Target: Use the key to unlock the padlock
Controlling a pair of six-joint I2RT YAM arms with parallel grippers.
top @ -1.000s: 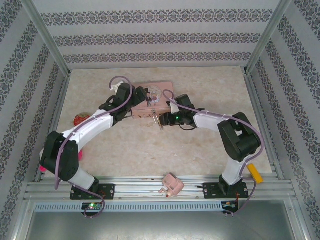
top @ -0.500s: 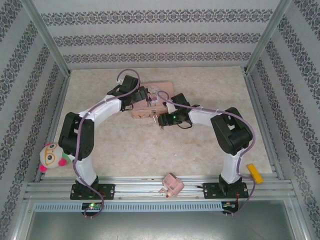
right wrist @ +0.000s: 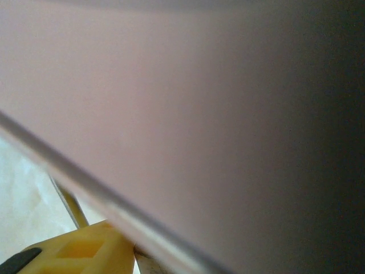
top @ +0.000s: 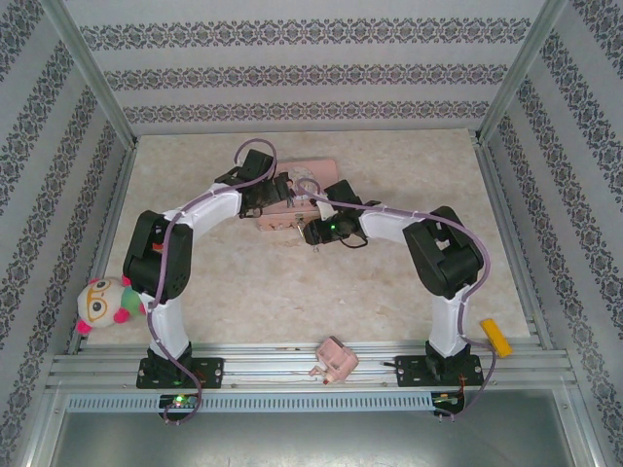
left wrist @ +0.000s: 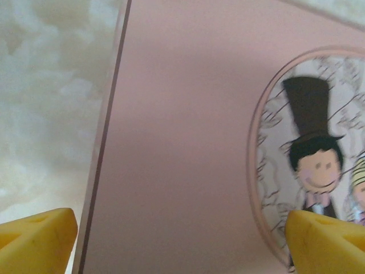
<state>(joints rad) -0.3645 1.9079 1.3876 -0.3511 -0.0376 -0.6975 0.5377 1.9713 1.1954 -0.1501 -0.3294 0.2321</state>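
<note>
Both arms have moved since a second ago: the left arm has pulled its elbow in and lowered its gripper, so the plush toy at 8 o'clock on the table shows. The right arm has slid a little toward 9 o'clock.

Now the left gripper hangs over the lid of the pink tin, its yellow fingers far apart and holding nothing. The tin sits toward 12 o'clock from the table's middle. The right gripper is pressed close to the tin's front wall, at the tin's 6 o'clock side. One yellow finger shows there, so I cannot tell if it is open or closed.

A small shiny bit hangs just by that gripper; it may be the padlock, but it is too tiny to be sure. A thin metal rod shows beside the finger. The key is too small to find.

I think the unlocking is not done yet, and most of the job is left.
</note>
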